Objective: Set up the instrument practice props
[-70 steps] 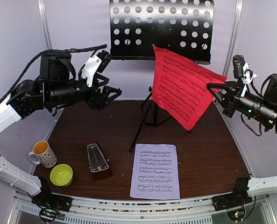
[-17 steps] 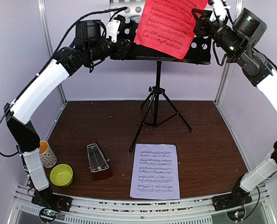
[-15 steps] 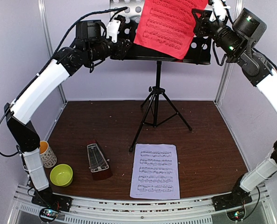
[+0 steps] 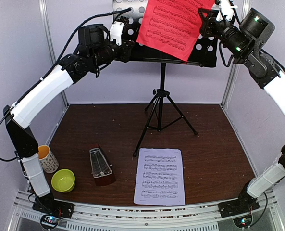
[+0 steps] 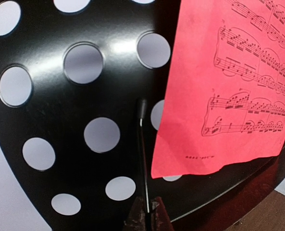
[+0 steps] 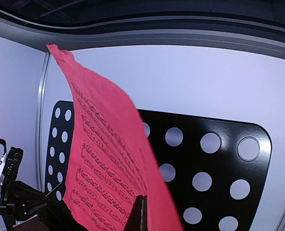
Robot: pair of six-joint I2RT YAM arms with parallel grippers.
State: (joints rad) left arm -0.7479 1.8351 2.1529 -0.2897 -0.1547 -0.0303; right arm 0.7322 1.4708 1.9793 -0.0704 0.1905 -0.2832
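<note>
The black perforated music stand (image 4: 162, 91) stands at the back of the table, its desk (image 5: 51, 120) raised to the top of the overhead view. My left gripper (image 4: 131, 49) is at the desk's lower left, shut on the thin wire page retainer (image 5: 143, 159) that lies against it. My right gripper (image 4: 203, 22) is shut on the red sheet of music (image 4: 173, 24), which hangs tilted in front of the desk (image 6: 219, 159). The sheet's lower corner (image 5: 190, 163) is just above the ledge. The white sheet (image 4: 159, 175) lies flat near the front, with the metronome (image 4: 100, 166) to its left.
A yellow-green bowl (image 4: 63, 180) and a patterned mug (image 4: 47, 159) sit at the front left corner. The stand's tripod legs (image 4: 154, 125) spread over the middle of the brown tabletop. Frame posts rise on both sides at the back.
Both arms have risen from mid-height to the stand's desk, carrying the red sheet up in front of it. In the last half second the left jaws shut on the retainer wire.
</note>
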